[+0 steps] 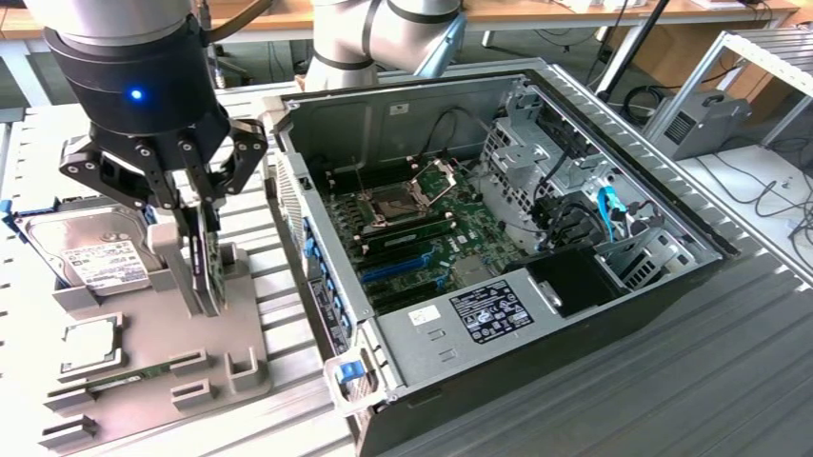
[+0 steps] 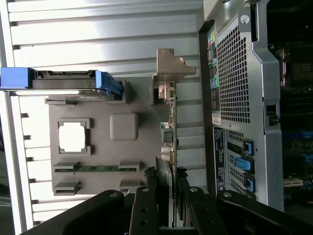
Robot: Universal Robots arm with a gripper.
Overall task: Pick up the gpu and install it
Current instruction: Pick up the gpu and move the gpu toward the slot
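Note:
The gpu (image 1: pixel 217 269) stands on edge over the grey fixture tray (image 1: pixel 242 328), on the exterior view's left. It is a thin green board with a black cooler. My gripper (image 1: pixel 196 211) comes straight down on it, its fingers pressed on either side of the card. In the wrist view the gpu (image 2: pixel 171 132) is seen edge-on, its silver bracket (image 2: pixel 171 68) at the far end and the gripper (image 2: pixel 166 196) shut on the cooler end. I cannot tell whether the card's lower edge still sits in the tray's slot.
The tray also holds a hard drive (image 1: pixel 95 252) in a blue caddy, a square processor (image 1: pixel 89 343) and a narrow memory stick (image 1: pixel 128 373). The open computer case (image 1: pixel 420 381) lies to the exterior view's right, its motherboard with blue slots (image 1: pixel 394 267) facing up.

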